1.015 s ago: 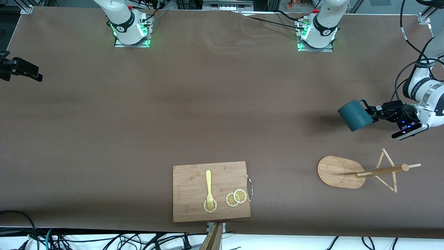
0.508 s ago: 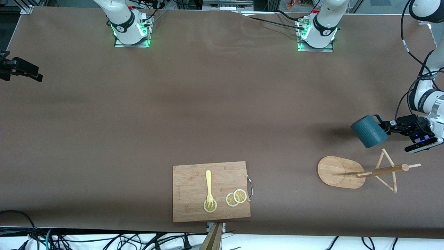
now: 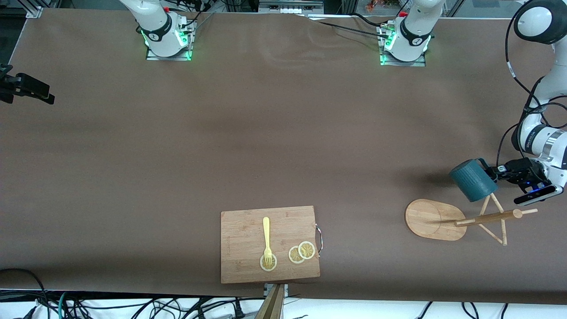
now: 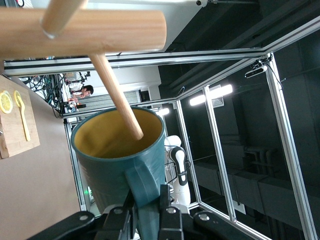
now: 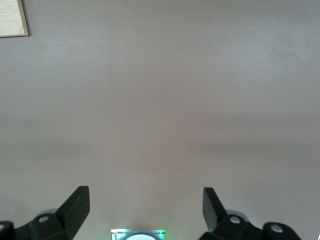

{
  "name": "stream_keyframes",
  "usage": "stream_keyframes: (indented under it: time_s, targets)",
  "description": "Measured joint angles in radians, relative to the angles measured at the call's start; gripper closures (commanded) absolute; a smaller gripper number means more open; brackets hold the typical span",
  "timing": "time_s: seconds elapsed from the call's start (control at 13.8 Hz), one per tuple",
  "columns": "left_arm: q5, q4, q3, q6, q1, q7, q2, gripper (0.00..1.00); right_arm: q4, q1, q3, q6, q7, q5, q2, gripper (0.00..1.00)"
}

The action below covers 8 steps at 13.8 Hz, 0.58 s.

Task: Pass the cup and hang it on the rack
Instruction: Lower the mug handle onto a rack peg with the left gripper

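The dark teal cup [image 3: 473, 180] hangs tilted in the air over the rack's top pegs, at the left arm's end of the table. My left gripper [image 3: 492, 174] is shut on its handle [image 4: 145, 185]. In the left wrist view the cup [image 4: 110, 165] shows its yellowish inside. One thin peg [image 4: 115, 97] slants down from the rack's post [image 4: 85, 32], and its tip shows against the cup's mouth. I cannot tell whether they touch. The bamboo rack [image 3: 487, 218] stands on its oval base [image 3: 432, 219]. My right gripper [image 5: 145, 205] waits open over bare table.
A rectangular wooden cutting board [image 3: 270, 243] lies near the table's front edge, with a yellow fork [image 3: 266, 239] and lemon slices [image 3: 302, 252] on it. The arm bases [image 3: 403, 40] stand along the table's back edge. Brown cloth covers the table between them.
My left gripper has carried the cup toward the left arm's end of the table and over to the rack's pegs. The right gripper has stayed open and still.
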Motion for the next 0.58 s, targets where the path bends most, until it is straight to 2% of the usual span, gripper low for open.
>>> stream_keyframes:
  time_s: [0.58]
  targets:
    - [-0.045, 0.095, 0.008, -0.027, 0.024, -0.068, 0.055, 1.00, 0.000, 0.000, 0.000, 0.000, 0.000, 0.000, 0.000, 0.00]
